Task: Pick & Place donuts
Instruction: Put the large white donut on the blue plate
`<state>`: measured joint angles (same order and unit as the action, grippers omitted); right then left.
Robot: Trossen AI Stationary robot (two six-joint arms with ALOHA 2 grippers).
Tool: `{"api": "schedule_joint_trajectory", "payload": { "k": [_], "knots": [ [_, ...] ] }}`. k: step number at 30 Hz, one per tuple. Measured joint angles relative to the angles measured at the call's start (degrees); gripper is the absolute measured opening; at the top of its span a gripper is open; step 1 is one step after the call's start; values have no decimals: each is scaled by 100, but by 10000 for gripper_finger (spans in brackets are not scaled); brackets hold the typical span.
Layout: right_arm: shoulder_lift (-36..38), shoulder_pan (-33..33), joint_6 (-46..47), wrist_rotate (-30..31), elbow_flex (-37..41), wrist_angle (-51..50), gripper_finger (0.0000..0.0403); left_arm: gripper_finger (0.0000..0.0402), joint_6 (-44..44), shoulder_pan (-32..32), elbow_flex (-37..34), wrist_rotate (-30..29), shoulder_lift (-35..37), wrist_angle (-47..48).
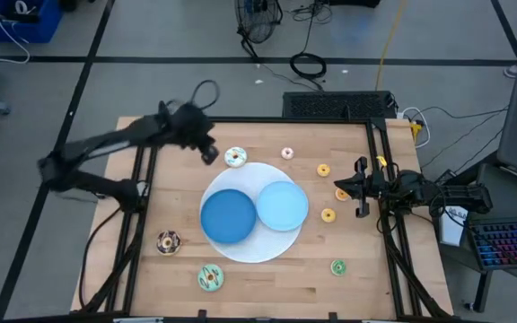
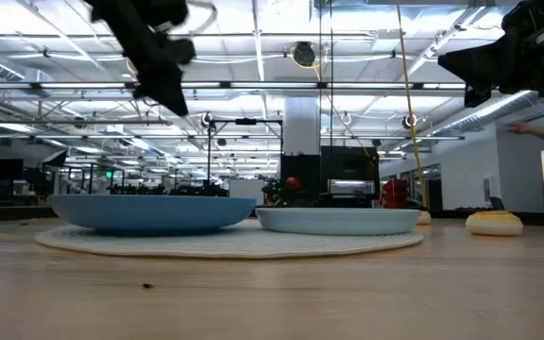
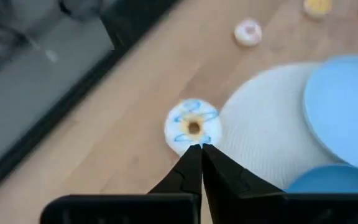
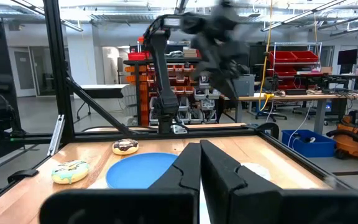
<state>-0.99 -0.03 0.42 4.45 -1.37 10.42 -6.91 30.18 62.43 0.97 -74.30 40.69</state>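
**Both plates bare, donuts scattered on the desk**

Two round blue plates sit side by side on a white round mat (image 1: 267, 244) in the middle of the desk (image 1: 187, 283): a darker blue plate (image 1: 228, 215) and a lighter blue plate (image 1: 283, 205). Neither plate holds anything.

The left gripper (image 1: 208, 152) hangs above the desk near its far left part, its fingers (image 3: 191, 163) pressed together and holding nothing. Just beside it on the wood lies the white donut (image 1: 235, 158), close to the mat's far edge; in the left wrist view the fingertips point at this donut (image 3: 192, 124) from above, apart from it. The right gripper (image 1: 361, 188) rests over the desk's right side by the frame rail, fingers (image 4: 188, 163) closed and empty.

The chocolate donut (image 1: 168, 241) lies left of the mat, the green donut (image 1: 209, 277) near the front edge. Small donuts are spread on the right: a pink one (image 1: 287, 153) at the far side, orange ones (image 1: 323, 170) and (image 1: 341, 193), a yellow one (image 1: 328, 215), and a small green one (image 1: 337, 266) toward the front. Bare wood lies open along the front edge and in the left front corner.
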Motion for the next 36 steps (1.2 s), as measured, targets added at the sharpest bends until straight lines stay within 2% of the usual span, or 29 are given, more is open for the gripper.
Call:
{"api": "schedule_joint_trajectory", "payload": {
  "k": [3,5,7,11,16,20,36],
  "knots": [
    [0,2,-2,0,-2,2,0,36,174,349,554,962,-973,253],
    [0,1,-2,0,-2,0,0,65,522,463,846,1257,-1459,337],
    [1,1,-1,0,-2,1,0,99,873,498,1068,1094,-1818,310],
    [0,2,-2,0,-1,2,0,165,1267,469,1305,373,-2343,313],
    [1,1,-2,0,-2,2,0,213,1399,418,1316,225,-2732,274],
    [0,0,-2,0,-2,2,0,226,1387,377,1316,104,-2976,258],
    [0,0,-1,0,-1,2,0,228,1409,226,1316,-150,-3863,-227]
  ]
}}
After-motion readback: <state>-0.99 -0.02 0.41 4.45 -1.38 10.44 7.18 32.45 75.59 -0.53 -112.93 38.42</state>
